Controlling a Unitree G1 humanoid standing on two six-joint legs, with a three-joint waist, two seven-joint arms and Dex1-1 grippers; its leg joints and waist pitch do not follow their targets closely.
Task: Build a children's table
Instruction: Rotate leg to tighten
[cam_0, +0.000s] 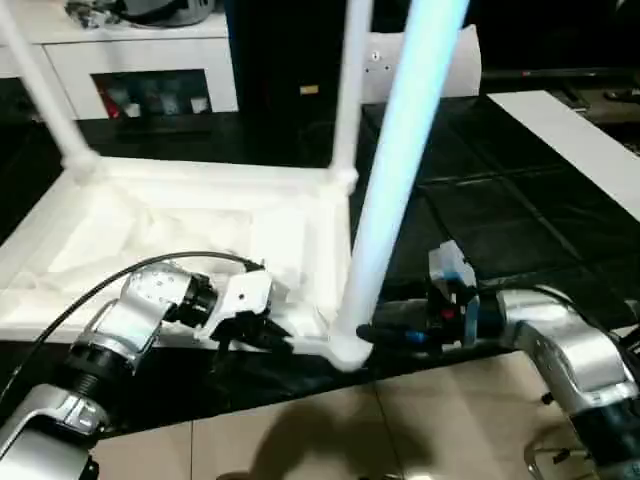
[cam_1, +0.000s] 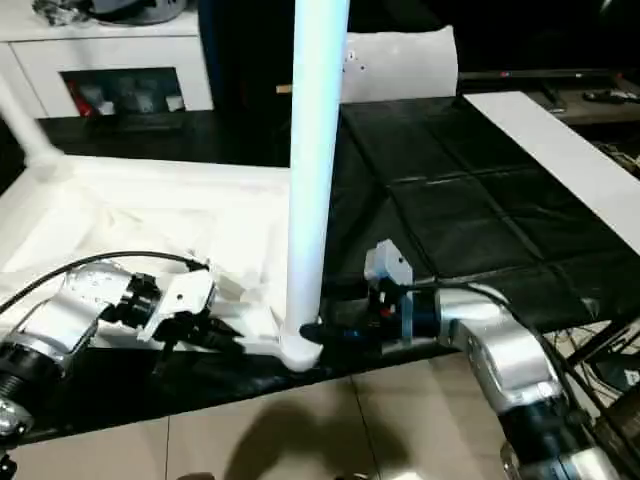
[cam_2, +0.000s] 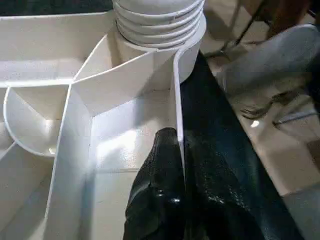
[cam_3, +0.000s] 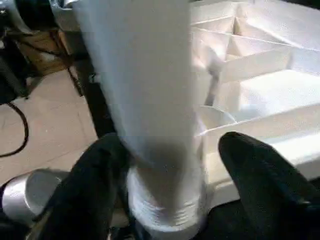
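While the white square plastic tabletop (cam_0: 190, 235) lies ribbed side up on the black bench (cam_0: 480, 200), the head views show three white tapered round legs standing in its corner sockets: two at the far corners (cam_0: 45, 90) (cam_0: 350, 90), and the big near one (cam_0: 395, 190) rising just ahead of the right pincer (cam_1: 318, 330). That pincer reaches in level at the leg's base, a black finger on each side. The left pincer (cam_0: 262, 338) sits on the tabletop's near rim, just beside that same corner.

Over to the left wrist view: the left pincer (cam_2: 177, 150) is pressed together on the thin white rim wall (cam_2: 176, 100), pinning the top down, and straight beyond its tips is the leg's threaded end (cam_2: 157, 22), several threads showing above the socket.

Right wrist view now: black fingers (cam_3: 255, 175) stand spread either side of the leg (cam_3: 145, 90), close to it; whether they touch, I can't tell.

My read: three legs are in, this third one probably not fully screwed home, and a fourth leg looks yet to come, then flipping the table upright.
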